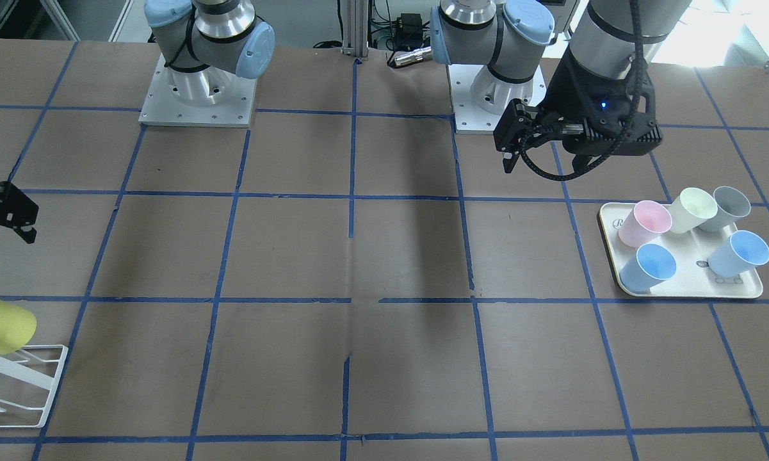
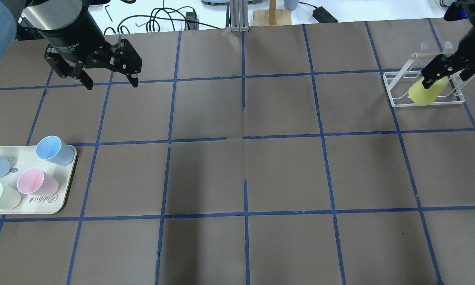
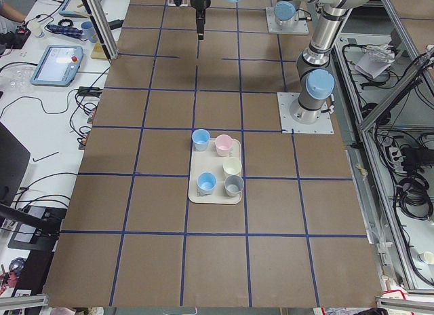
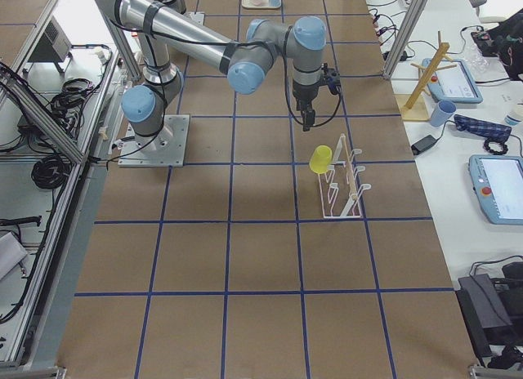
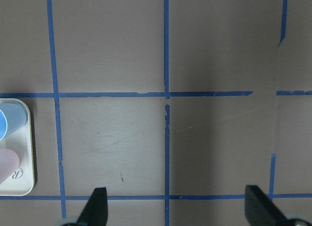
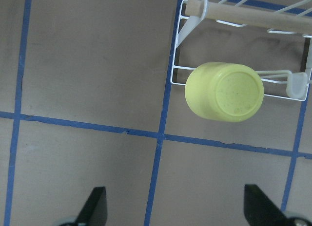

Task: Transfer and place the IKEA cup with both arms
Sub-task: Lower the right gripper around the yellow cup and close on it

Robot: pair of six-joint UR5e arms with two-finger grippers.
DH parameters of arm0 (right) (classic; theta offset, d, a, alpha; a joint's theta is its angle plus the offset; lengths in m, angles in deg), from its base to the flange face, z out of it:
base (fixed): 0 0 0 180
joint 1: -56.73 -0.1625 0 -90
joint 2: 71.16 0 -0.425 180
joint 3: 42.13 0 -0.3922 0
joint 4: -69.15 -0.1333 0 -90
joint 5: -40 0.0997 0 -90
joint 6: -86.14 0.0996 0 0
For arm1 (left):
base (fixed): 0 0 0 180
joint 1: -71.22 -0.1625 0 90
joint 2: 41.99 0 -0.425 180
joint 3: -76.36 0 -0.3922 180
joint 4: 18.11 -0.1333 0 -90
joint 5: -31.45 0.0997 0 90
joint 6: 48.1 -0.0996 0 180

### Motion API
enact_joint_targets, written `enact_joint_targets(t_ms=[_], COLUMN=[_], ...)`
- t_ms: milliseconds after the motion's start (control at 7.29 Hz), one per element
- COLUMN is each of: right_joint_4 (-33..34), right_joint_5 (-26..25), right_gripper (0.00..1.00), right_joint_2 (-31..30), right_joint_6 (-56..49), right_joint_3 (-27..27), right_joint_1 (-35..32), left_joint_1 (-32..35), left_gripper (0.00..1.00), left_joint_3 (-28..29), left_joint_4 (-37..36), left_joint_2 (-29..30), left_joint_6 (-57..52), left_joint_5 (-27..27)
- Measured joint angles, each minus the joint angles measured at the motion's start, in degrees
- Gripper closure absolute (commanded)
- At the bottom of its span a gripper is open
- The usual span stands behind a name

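The lemon-yellow IKEA cup [image 6: 225,91] hangs mouth-down and tilted on a white wire rack [image 6: 234,11] at the table's far right end. It also shows in the overhead view [image 2: 425,92] and the front view [image 1: 0,323]. My right gripper [image 2: 445,77] is open and empty. It hovers above the rack, beside the cup and apart from it, and its fingertips [image 6: 95,206] frame bare table. My left gripper [image 2: 111,83] is open and empty, high over the table's left part, with its fingertips [image 5: 95,209] over the paper.
A cream tray [image 2: 59,206] near the left end holds several upright pastel cups: pink [image 1: 645,223], two blue [image 1: 648,266], pale cream [image 1: 693,208] and grey [image 1: 725,206]. Brown paper with blue tape lines covers the table. The arm bases [image 1: 198,96] stand at the robot's side.
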Motion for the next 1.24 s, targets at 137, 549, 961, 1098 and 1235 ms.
enact_joint_targets(t_ms=[137,549,961,1098,1235], right_joint_4=[0.6,5.2,7.6,7.8,8.2], right_joint_5=[0.1,0.5,0.7,0.7,0.7], right_gripper=[0.00,0.00,0.00,0.00,0.00], right_joint_2=[2.1,7.6,10.6,11.4,12.2], right_joint_6=[-1.9,-4.4,-4.5,-4.5,-4.5], right_joint_3=[1.4,3.3,3.4,3.4,3.4], right_joint_1=[0.6,2.3,2.4,2.4,2.4], left_joint_1=[0.0,0.0,0.0,0.0,0.0], left_gripper=[0.00,0.00,0.00,0.00,0.00], left_joint_3=[0.0,0.0,0.0,0.0,0.0], left_joint_4=[0.0,0.0,-0.1,-0.1,-0.1], left_joint_2=[0.0,0.0,0.0,0.0,0.0], left_joint_6=[0.0,0.0,0.1,0.1,0.1], left_joint_5=[0.0,0.0,0.0,0.0,0.0])
